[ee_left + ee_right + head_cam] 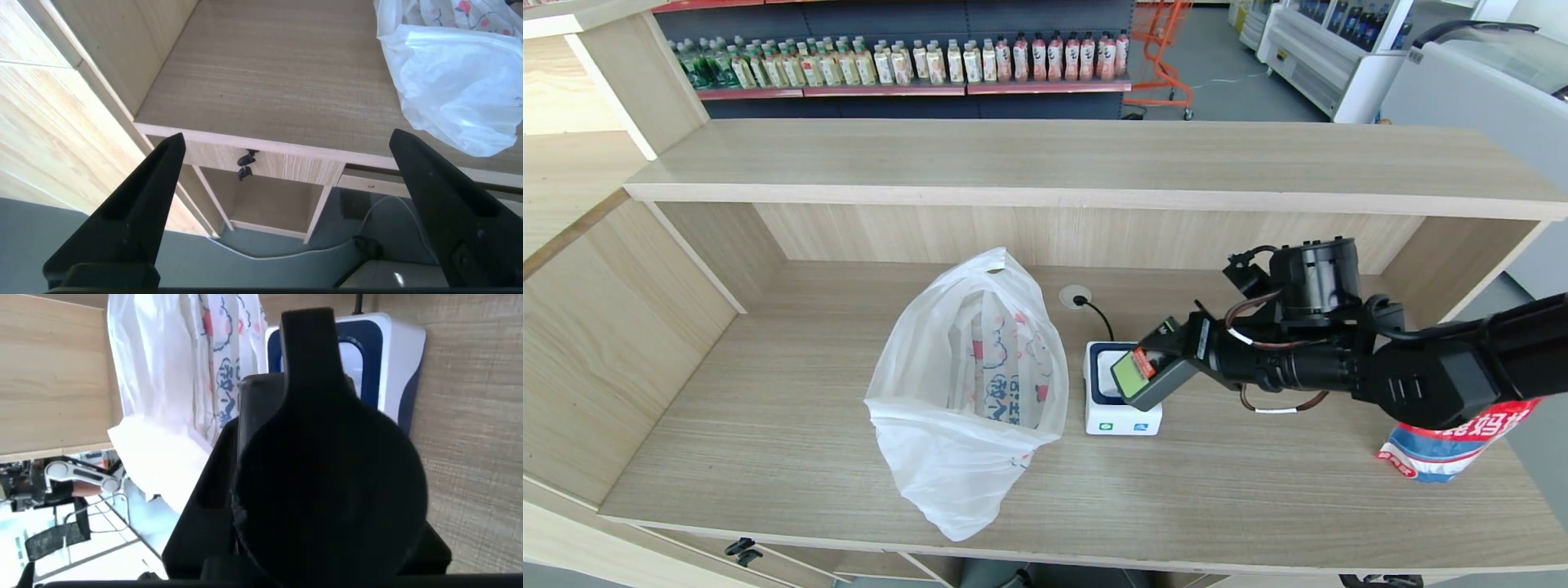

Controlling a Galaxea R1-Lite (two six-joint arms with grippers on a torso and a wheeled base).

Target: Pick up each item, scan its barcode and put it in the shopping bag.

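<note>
My right gripper (1156,367) is shut on a small flat item (1129,373) with a green face and a red label. It holds the item just above the white and blue barcode scanner (1123,412), green face turned toward the bag side. In the right wrist view the held item (327,482) is mostly hidden behind a dark round shape in front of the scanner (392,351). The white plastic shopping bag (968,392) stands open left of the scanner with a printed pattern on it. My left gripper (286,212) is open, off the counter's front edge, with the bag (458,73) beyond it.
A blue, white and red package (1454,445) stands on the counter (768,425) at the right, partly under my right arm. The scanner's cable runs to a hole (1076,296) at the back. Wooden walls enclose the counter at the left, back and right. A drawer key (245,163) sits below the front edge.
</note>
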